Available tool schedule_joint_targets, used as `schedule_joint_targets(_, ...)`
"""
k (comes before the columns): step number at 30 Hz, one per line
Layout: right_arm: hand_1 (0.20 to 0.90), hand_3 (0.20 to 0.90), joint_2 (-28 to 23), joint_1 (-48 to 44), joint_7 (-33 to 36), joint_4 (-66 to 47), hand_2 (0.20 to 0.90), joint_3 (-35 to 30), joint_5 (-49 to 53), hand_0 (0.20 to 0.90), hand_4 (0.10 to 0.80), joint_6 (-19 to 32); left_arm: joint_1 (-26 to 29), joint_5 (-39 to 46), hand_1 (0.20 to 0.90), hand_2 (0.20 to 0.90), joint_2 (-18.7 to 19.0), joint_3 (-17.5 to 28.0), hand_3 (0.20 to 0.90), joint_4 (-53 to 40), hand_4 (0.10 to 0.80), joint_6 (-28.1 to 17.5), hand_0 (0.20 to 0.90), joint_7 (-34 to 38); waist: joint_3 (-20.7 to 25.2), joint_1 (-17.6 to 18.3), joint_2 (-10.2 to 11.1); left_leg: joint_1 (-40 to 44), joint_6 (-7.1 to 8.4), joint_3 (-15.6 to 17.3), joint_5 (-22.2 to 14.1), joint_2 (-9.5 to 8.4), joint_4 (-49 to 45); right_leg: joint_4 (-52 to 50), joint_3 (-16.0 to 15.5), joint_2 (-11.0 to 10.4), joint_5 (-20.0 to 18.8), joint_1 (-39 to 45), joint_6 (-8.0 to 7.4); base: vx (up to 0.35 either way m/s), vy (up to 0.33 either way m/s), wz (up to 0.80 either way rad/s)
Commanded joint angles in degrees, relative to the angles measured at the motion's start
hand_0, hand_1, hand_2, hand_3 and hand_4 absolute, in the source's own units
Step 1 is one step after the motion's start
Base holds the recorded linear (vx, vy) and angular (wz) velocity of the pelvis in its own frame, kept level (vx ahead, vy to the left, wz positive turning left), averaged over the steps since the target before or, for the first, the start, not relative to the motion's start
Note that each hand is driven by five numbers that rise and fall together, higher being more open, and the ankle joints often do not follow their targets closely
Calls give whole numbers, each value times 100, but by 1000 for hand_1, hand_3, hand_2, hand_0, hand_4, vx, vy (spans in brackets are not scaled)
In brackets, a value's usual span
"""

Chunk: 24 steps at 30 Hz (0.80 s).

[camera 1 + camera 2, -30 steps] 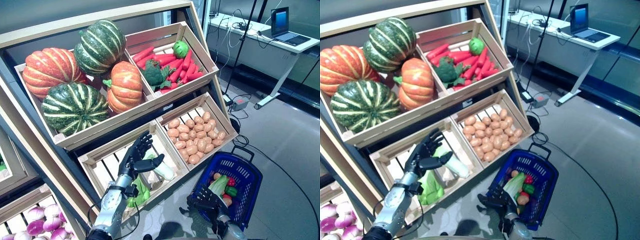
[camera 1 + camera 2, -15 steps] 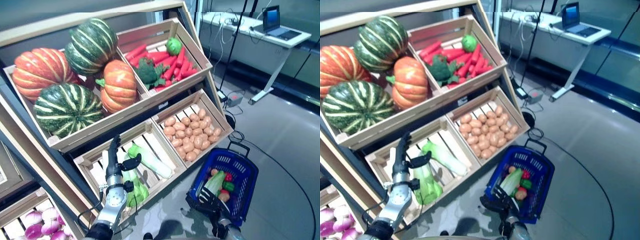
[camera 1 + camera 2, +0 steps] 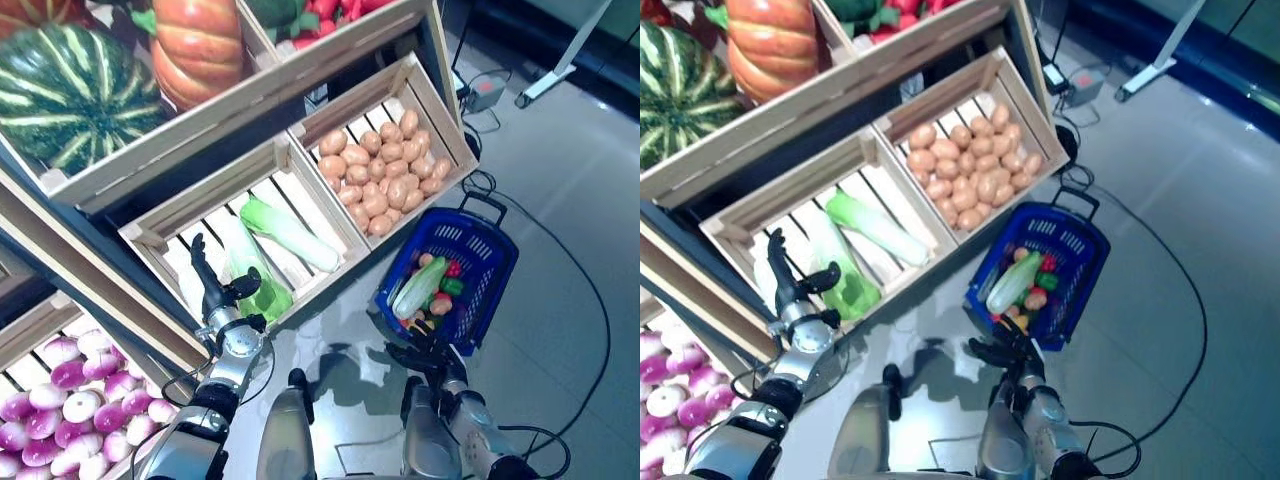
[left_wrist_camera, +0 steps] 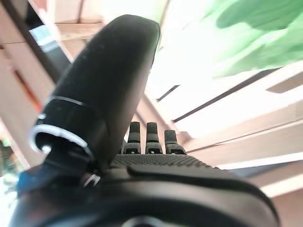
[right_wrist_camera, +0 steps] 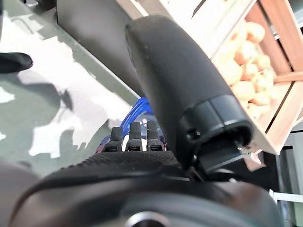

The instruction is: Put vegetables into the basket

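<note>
A tiered wooden shelf (image 3: 230,110) is loaded with slatted wooden crates (image 3: 330,205) of produce. A blue plastic basket (image 3: 490,262) is set on the glossy grey floor (image 3: 580,200) just beside it.

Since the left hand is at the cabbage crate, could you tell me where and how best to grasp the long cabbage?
Probably around the pale stalk half of the long cabbage, coming from above with the left hand. It lies flat and diagonal across the crate's slats, with one end against the front wall, and the stalk looks firmer than the leafy green end.
</note>
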State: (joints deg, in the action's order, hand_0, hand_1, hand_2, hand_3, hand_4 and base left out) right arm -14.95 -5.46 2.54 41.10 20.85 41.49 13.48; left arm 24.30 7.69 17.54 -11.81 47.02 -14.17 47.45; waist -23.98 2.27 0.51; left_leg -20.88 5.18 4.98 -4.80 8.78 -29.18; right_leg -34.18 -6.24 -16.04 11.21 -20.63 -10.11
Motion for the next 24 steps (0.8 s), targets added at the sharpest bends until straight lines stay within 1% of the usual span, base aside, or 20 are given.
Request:
schedule_joint_targets(1, 900, 900, 18, -206, 193, -588, 900, 23, 356, 900, 800, 591, 629, 92, 900, 900, 308, 131, 900, 31, 800, -227, 900, 425, 230, 85, 100, -12, -29, -98, -519, 11, -554, -648, 106, -18, 71, -105, 420, -61, 22, -3)
schedule_joint_targets(5, 900, 900, -60, -479, 207, -441, 900, 47, 428, 900, 800, 618, 936, 333, 900, 900, 387, 130, 900, 286, 800, -162, 900, 450, 135, 131, 91, -378, -21, -101, -701, 86, -986, -1104, 206, -60, 217, -544, 446, -59, 18, -2)
schedule_joint_targets(9, 900, 900, -145, -643, 276, -429, 900, 62, 427, 900, 800, 640, 1151, 467, 900, 900, 472, 84, 900, 359, 800, -189, 900, 410, 74, 164, 83, -694, -15, -125, -838, 117, -1306, -1402, 293, -62, 315, -900, 469, -71, 21, 1)
schedule_joint_targets(12, 900, 900, -224, -756, 285, -388, 900, 33, 445, 900, 800, 654, 1315, 562, 900, 900, 578, 80, 900, 383, 800, -171, 900, 307, 25, 190, 81, -941, -14, -142, -942, 134, -1559, -1604, 365, -50, 371, -1171, 478, -68, 33, 1)
schedule_joint_targets(17, 900, 900, -370, -895, 297, -405, 900, -20, 493, 900, 800, 539, 1585, 716, 900, 900, 822, 64, 900, 420, 800, -125, 900, 105, -19, 228, 78, -1278, 0, -150, -1089, 169, -1881, -1858, 451, -43, 453, -1535, 489, -51, 39, -8)
schedule_joint_targets(19, 900, 900, -423, -936, 272, -381, 900, -26, 472, 900, 800, 513, 1716, 877, 900, 900, 926, 48, 900, 462, 800, -94, 900, 42, -43, 249, 73, -1438, 4, -156, -1154, 189, -2038, -1988, 501, -46, 485, -1716, 488, -26, 35, -4)
schedule_joint_targets(20, 900, 900, -438, -946, 272, -369, 900, -21, 474, 900, 800, 507, 1757, 935, 900, 900, 947, 45, 900, 492, 800, -91, 900, 16, -76, 254, 73, -1453, 43, -177, -1353, 209, -2206, -2146, 527, -55, 667, -1733, 452, 4, 27, -3)
schedule_joint_targets(23, 900, 900, -483, -1005, 286, -329, 900, -9, 496, 900, 800, 514, 1926, 1200, 900, 900, 1046, 65, 900, 629, 800, -106, 900, -120, -116, 284, 71, -1659, 44, -187, -1428, 239, -2397, -2301, 561, -55, 718, -1951, 453, -35, 26, -5)
schedule_joint_targets(24, 900, 900, -493, -1038, 285, -306, 900, -6, 508, 900, 800, 526, 1999, 1403, 900, 900, 1067, 84, 900, 688, 800, -87, 900, -234, -130, 294, 75, -1762, 54, -202, -1457, 250, -2483, -2359, 575, -50, 739, -2042, 452, -48, 23, -4)
